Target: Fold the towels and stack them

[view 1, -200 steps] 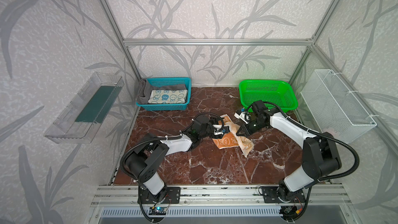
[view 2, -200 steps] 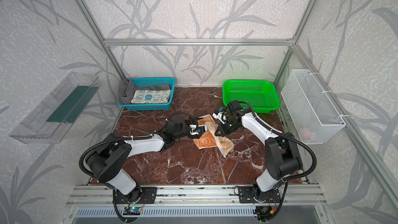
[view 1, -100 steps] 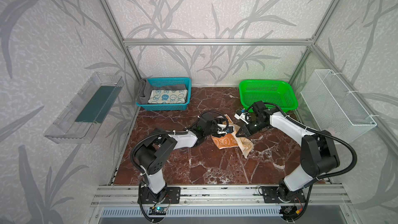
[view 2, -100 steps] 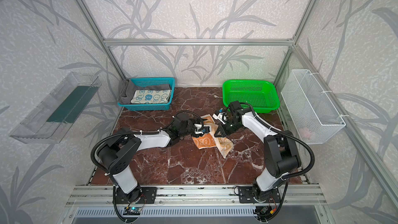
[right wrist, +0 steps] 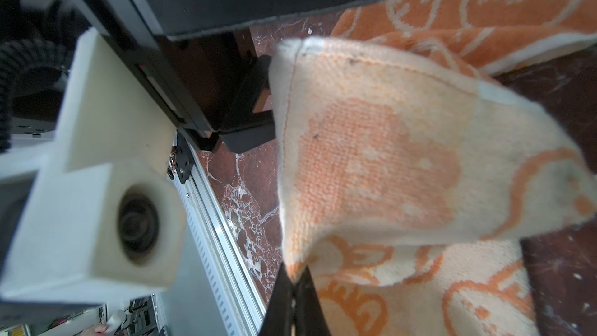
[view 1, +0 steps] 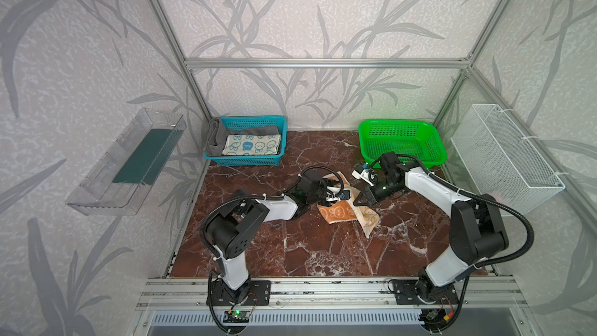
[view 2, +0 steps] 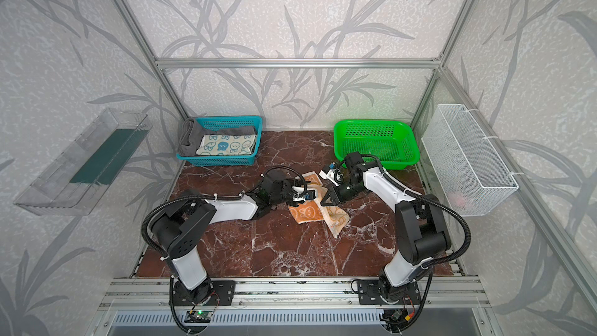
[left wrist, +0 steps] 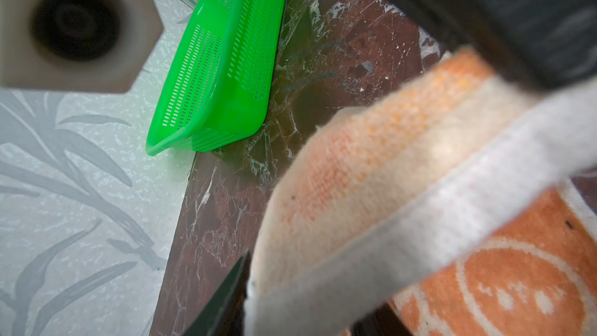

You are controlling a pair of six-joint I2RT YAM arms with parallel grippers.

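1. Since a second ago the left tool point(view 1: 336, 193) has pushed in toward the green basket point(view 1: 394, 121) and narrowed its jaws, while the right tool point(view 1: 358, 202) has kept its place.
2. On the surface point(view 1: 307, 247), the orange towel point(view 1: 339, 213) lies crumpled just in front of the green basket. The grey towel point(view 1: 214, 134) and teal towel point(view 1: 252, 145) sit folded in the blue basket point(view 1: 245, 160), well apart from the green basket along the same back edge.
3. Risk: the right tool pinches only a little cloth at its very tips. A sideways pull from the left arm would likely slip the corner free.
4. Risk: the left jaws could shut on two layers, or on the hem alone, since the cloth is bunched there. The fold would then come out skewed.
5. Risk: the two tools stand near each other over the towel. A small overshoot could knock finger against finger.
6. Pose, right arm: it reaches low past the front of the green basket, its wrist angled down and away from the basket. Its tool is clenched on a towel corner and holds that corner off the surface.
7. Pose, left arm: it is stretched low and nearly level toward the green basket. Its jaws stand apart on either side of the raised hem, and I do not see them clamped on it.
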